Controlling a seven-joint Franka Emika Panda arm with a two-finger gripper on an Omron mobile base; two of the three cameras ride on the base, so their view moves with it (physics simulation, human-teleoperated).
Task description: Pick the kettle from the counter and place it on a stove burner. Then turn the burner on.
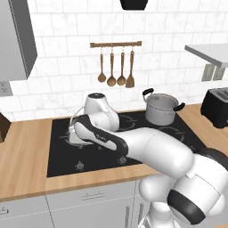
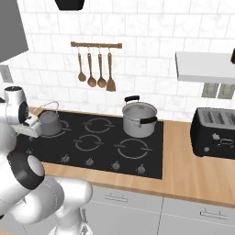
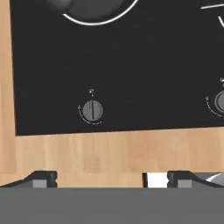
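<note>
The dark grey kettle (image 2: 49, 122) stands upright on the rear left stove burner (image 3: 94, 23) of the black cooktop (image 1: 62, 153). In the hand view the kettle (image 3: 85, 6) shows only as a dark edge at the top, inside the burner's ring. My gripper (image 3: 111, 178) hangs open and empty above the cooktop's front left, in front of the kettle and apart from it. Its fingertips (image 3: 42, 178) straddle the wooden counter (image 1: 22, 151) edge, just below the leftmost knob (image 3: 92, 110). In the left base view the forearm covers the kettle's body, and the gripper (image 1: 71, 134) points down.
A shiny open pot (image 2: 139, 119) sits on the rear right burner. A black toaster (image 2: 215, 133) stands on the counter at the right. Wooden utensils (image 2: 96, 73) hang on the wall rail. A second knob (image 3: 220, 101) lies to the right along the front row.
</note>
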